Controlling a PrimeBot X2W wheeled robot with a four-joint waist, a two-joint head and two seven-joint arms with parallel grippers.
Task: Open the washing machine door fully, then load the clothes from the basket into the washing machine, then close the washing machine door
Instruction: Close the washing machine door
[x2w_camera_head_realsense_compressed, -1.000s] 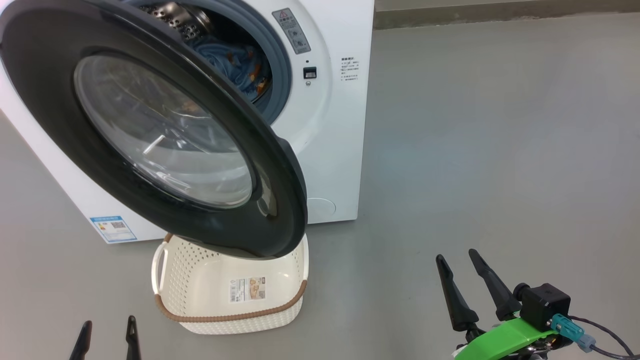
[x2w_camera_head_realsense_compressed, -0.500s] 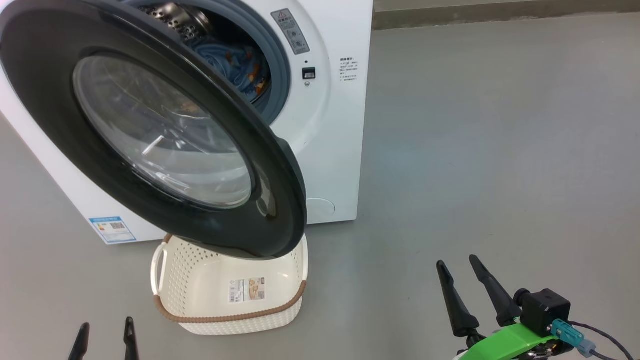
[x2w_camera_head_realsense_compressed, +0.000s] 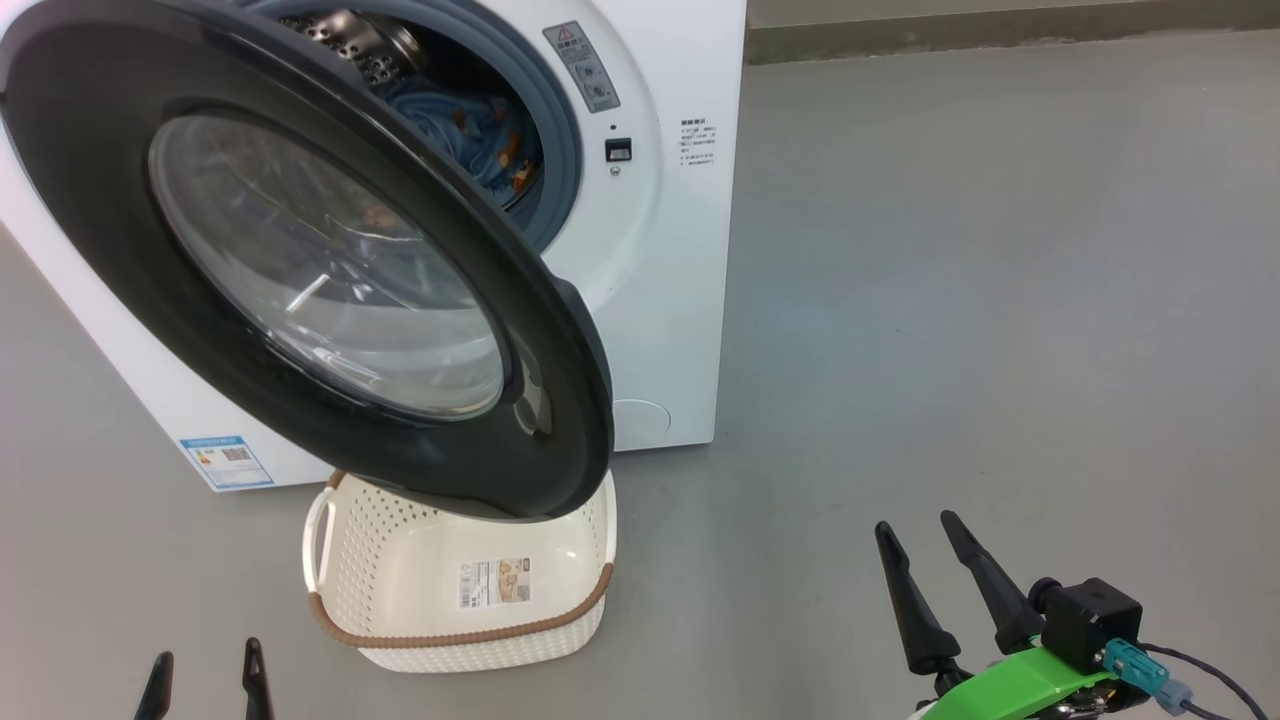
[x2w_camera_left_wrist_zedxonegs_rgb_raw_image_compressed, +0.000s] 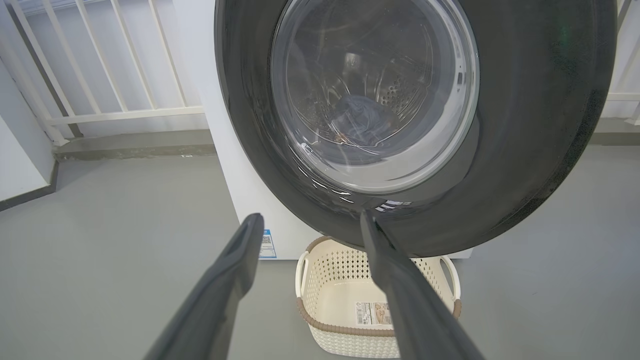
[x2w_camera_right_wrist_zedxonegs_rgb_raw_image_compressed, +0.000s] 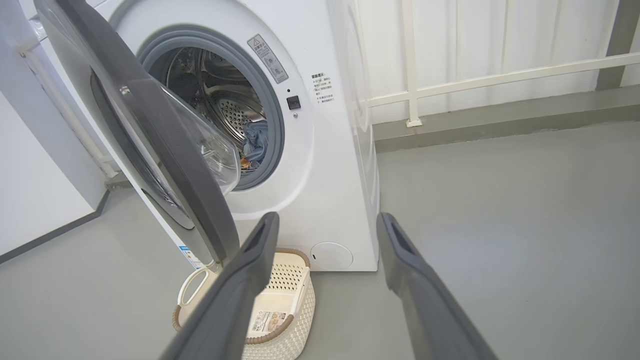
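**Clothes lying in the drum, basket sitting under the open door**

The washing machine (x2w_camera_head_realsense_compressed: 660, 300) is standing on the grey floor (x2w_camera_head_realsense_compressed: 1000, 300) with its washing machine door (x2w_camera_head_realsense_compressed: 330, 260) swung out from the opening. The door's wide black rim is hanging over the rear part of the basket (x2w_camera_head_realsense_compressed: 470, 632) in the head view.

The clothes (x2w_camera_head_realsense_compressed: 470, 125) are lying inside the steel drum (x2w_camera_right_wrist_zedxonegs_rgb_raw_image_compressed: 220, 95). Light blue fabric with orange prints is bunching low in the opening, just behind the grey rubber ring (x2w_camera_head_realsense_compressed: 560, 130). In the left wrist view a bluish heap is also showing through the door's bulging glass. Whether white or cream pieces are lying among them cannot be told.

The basket is sitting on the floor, close in front of the machine and below the door's lower edge. Its cream bottom is showing bare, with a printed label (x2w_camera_head_realsense_compressed: 494, 582) lying on it. A blue sticker (x2w_camera_head_realsense_compressed: 226, 460) is showing on the machine's lower front, to the left of the basket.

The left gripper (x2w_camera_head_realsense_compressed: 206, 652) is hanging at the lower left of the head view, near the basket, its two fingers spread and gripping nothing. The right gripper (x2w_camera_head_realsense_compressed: 914, 522) is hovering over bare floor at the lower right, well apart from the machine. Its fingers are likewise spread and carrying nothing.
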